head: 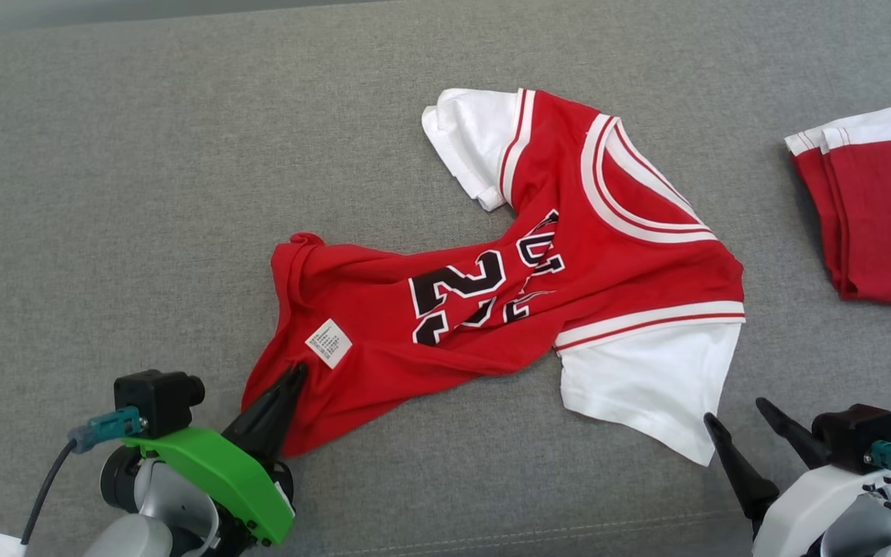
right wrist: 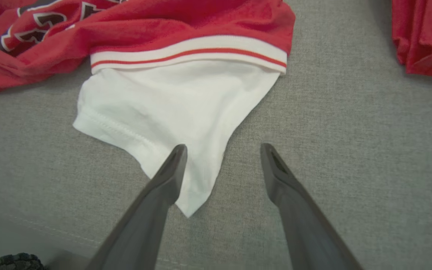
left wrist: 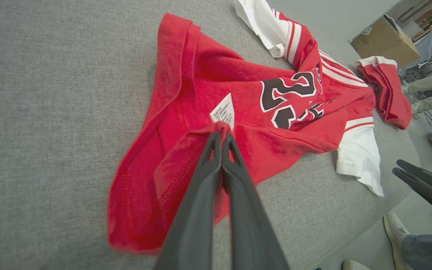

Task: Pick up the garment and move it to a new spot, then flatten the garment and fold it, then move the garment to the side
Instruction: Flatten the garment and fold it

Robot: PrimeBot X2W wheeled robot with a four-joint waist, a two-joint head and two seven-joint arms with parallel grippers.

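Note:
The garment (head: 585,255) is a red jersey with white sleeves and black numbers, lying crumpled on the grey surface. My left gripper (head: 296,374) is shut on a fold of red cloth near the hem, just below a white care label (head: 328,342). The left wrist view shows that pinch (left wrist: 221,133) with the jersey (left wrist: 186,112) bunched around it. My right gripper (head: 733,411) stands open at the lower right, by the corner of the near white sleeve (head: 650,387). In the right wrist view its fingers (right wrist: 171,168) straddle the sleeve's (right wrist: 171,101) lower corner, nothing between them gripped.
A second red and white garment (head: 879,209) lies folded at the right edge of the grey cushioned surface (head: 105,193). In the left wrist view a cardboard box (left wrist: 383,39) and people's legs and shoes (left wrist: 396,228) stand beyond the surface's edge.

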